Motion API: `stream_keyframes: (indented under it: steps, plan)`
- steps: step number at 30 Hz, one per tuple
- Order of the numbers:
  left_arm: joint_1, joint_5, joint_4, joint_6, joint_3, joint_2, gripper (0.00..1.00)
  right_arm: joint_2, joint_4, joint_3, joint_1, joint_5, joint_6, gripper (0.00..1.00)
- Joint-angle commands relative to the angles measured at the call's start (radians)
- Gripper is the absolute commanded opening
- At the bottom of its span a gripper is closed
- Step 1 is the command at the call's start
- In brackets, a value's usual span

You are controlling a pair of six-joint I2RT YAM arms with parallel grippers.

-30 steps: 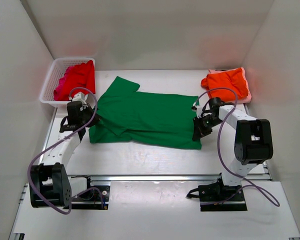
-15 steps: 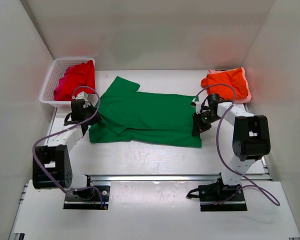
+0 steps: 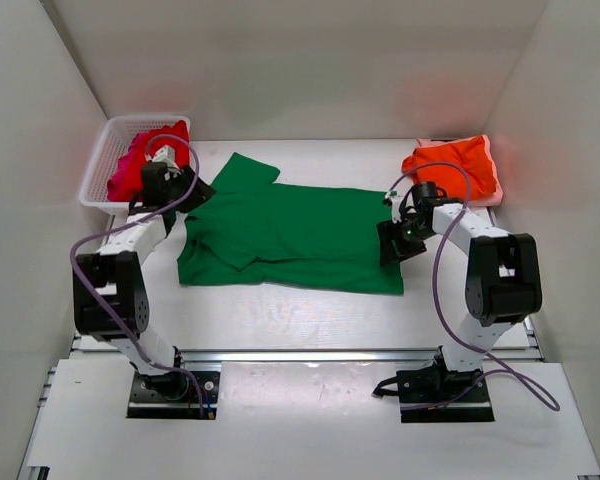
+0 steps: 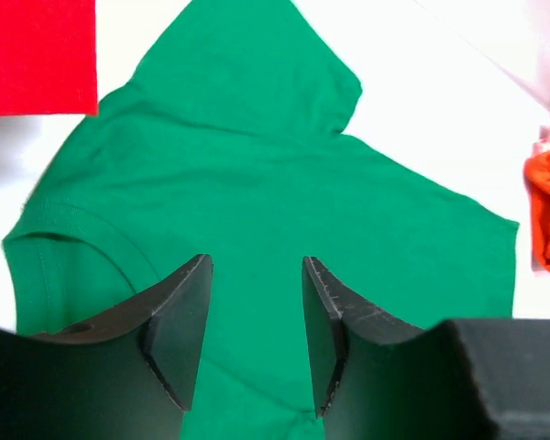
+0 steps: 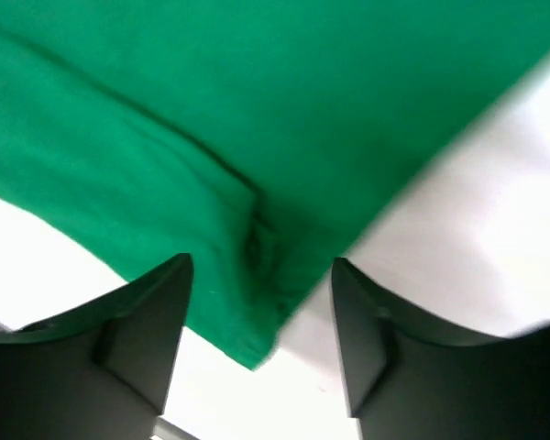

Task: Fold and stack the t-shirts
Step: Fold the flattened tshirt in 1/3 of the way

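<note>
On the far left sits a white basket (image 3: 98, 165) with a red shirt (image 3: 160, 150) in it, waiting for its turn. Just beside it, the left tool (image 4: 255, 275) hangs over the neck end of the green shirt (image 3: 290, 235). Its two fingers are partly apart and hold nothing. The green shirt lies flat in the middle of the table (image 3: 300, 310), with its front edge turned over, so I think a fold has just been laid down. At the shirt's right end, the right tool (image 5: 261, 266) hangs over the bottom corner. Its fingers are partly apart too, and the cloth lies under them, not between them. Far right, at the back, an orange shirt (image 3: 455, 165) sits folded; that looks like the place for the stack. A second ago both tools were shut. The left one was nearer the front, by the shirt's left edge, and it has now gone back toward the basket. The right one has moved only a little. Both look to have let go of the shirt.
</note>
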Motion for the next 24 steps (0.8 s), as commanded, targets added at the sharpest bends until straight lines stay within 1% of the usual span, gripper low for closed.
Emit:
stream_keyframes:
  steps: [1, 2, 3, 4, 5, 6, 7, 8, 9, 11, 14, 16, 19, 21, 22, 24]
  plan:
    - [-0.015, -0.013, -0.084, -0.002, -0.054, -0.183, 0.55, -0.147, 0.091, 0.021, 0.005, 0.189, 0.116, 0.64]
    - [-0.018, -0.013, -0.122, 0.023, -0.106, -0.247, 0.56, -0.172, 0.091, 0.018, -0.004, 0.204, 0.168, 0.66]
    - [-0.018, -0.021, -0.170, 0.026, -0.161, -0.304, 0.55, -0.209, 0.100, 0.012, -0.004, 0.201, 0.191, 0.64]
    - [-0.024, -0.026, -0.186, 0.030, -0.178, -0.333, 0.55, -0.219, 0.111, -0.005, -0.006, 0.176, 0.224, 0.63]
    - [-0.024, -0.023, -0.215, 0.037, -0.227, -0.387, 0.54, -0.258, 0.117, -0.035, -0.001, 0.172, 0.259, 0.58]
    - [-0.024, -0.036, -0.225, 0.047, -0.287, -0.437, 0.53, -0.299, 0.143, -0.057, 0.031, 0.174, 0.297, 0.55]
    - [-0.035, -0.058, -0.226, 0.055, -0.337, -0.456, 0.52, -0.339, 0.190, -0.112, 0.064, 0.166, 0.337, 0.52]
    - [-0.031, -0.061, -0.224, 0.053, -0.359, -0.491, 0.52, -0.353, 0.209, -0.160, 0.110, 0.157, 0.365, 0.49]
    - [-0.073, -0.072, -0.221, 0.055, -0.391, -0.499, 0.51, -0.371, 0.249, -0.189, 0.127, 0.149, 0.391, 0.49]
    - [-0.093, -0.128, -0.210, 0.064, -0.419, -0.472, 0.50, -0.379, 0.340, -0.269, 0.176, 0.103, 0.463, 0.47]
    - [-0.110, -0.156, -0.192, 0.070, -0.431, -0.387, 0.47, -0.345, 0.433, -0.312, 0.226, 0.089, 0.515, 0.47]
    - [-0.113, -0.180, -0.177, 0.064, -0.430, -0.332, 0.45, -0.318, 0.482, -0.336, 0.227, 0.091, 0.531, 0.46]
    - [-0.141, -0.252, -0.181, 0.084, -0.432, -0.291, 0.42, -0.284, 0.531, -0.375, 0.214, 0.088, 0.560, 0.43]
    - [-0.161, -0.269, -0.215, 0.106, -0.431, -0.275, 0.41, -0.269, 0.504, -0.389, 0.212, 0.100, 0.560, 0.42]
    - [-0.166, -0.311, -0.251, 0.113, -0.421, -0.257, 0.40, -0.258, 0.482, -0.395, 0.212, 0.112, 0.549, 0.43]
    - [-0.166, -0.305, -0.326, 0.164, -0.383, -0.239, 0.39, -0.256, 0.417, -0.402, 0.204, 0.120, 0.549, 0.42]
